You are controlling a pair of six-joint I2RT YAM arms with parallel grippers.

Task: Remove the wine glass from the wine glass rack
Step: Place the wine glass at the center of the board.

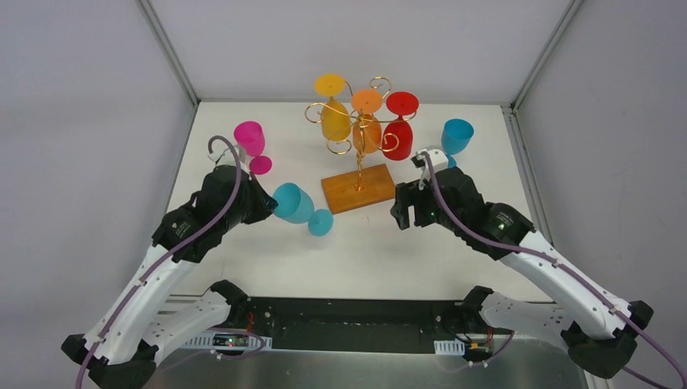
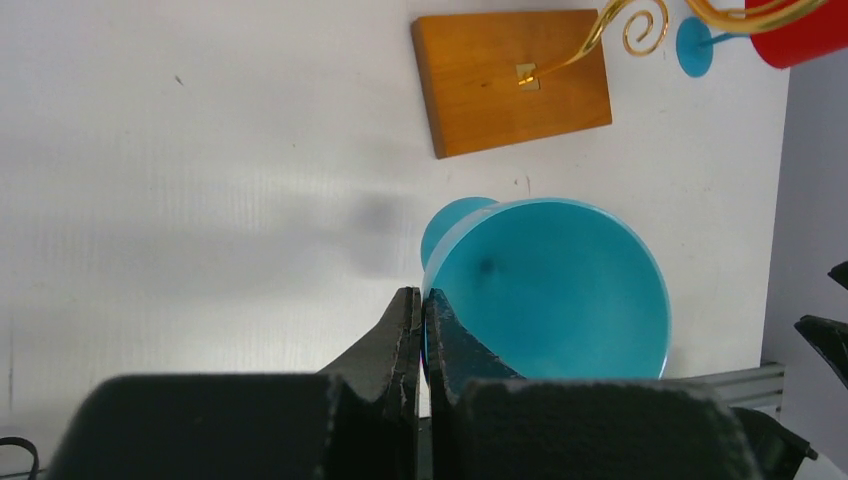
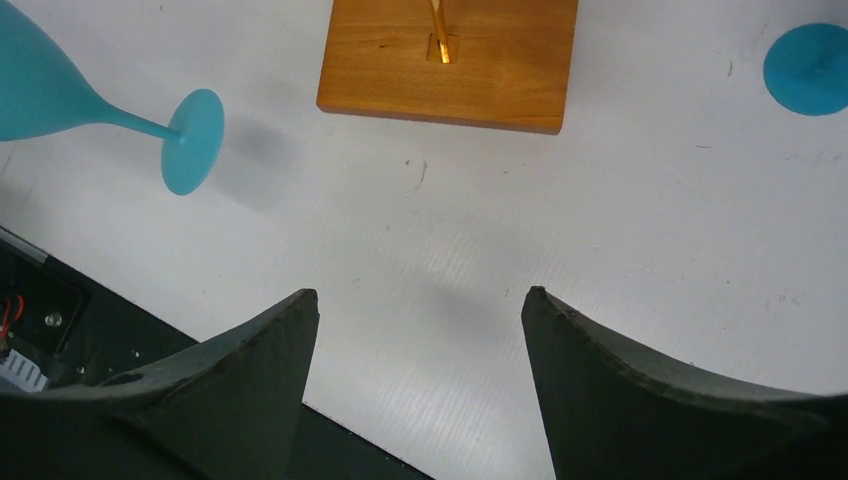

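Note:
The wine glass rack [image 1: 359, 121] is a gold wire stand on a brown wooden base [image 1: 357, 188] at the table's middle back. A yellow glass [image 1: 334, 115], an orange glass [image 1: 367, 123] and a red glass [image 1: 398, 131] hang on it upside down. My left gripper [image 1: 266, 203] is shut on the rim of a teal wine glass [image 1: 293, 203], which lies tilted with its foot [image 1: 321, 222] toward the base. In the left wrist view one finger [image 2: 455, 340] sits inside the bowl [image 2: 560, 290]. My right gripper [image 3: 420, 300] is open over bare table, right of the base [image 3: 450, 60].
A pink glass [image 1: 251, 142] stands on the table at the back left. A blue glass [image 1: 456, 136] stands at the back right, just behind my right arm. White walls close the table's sides and back. A black rail [image 1: 348, 320] runs along the near edge.

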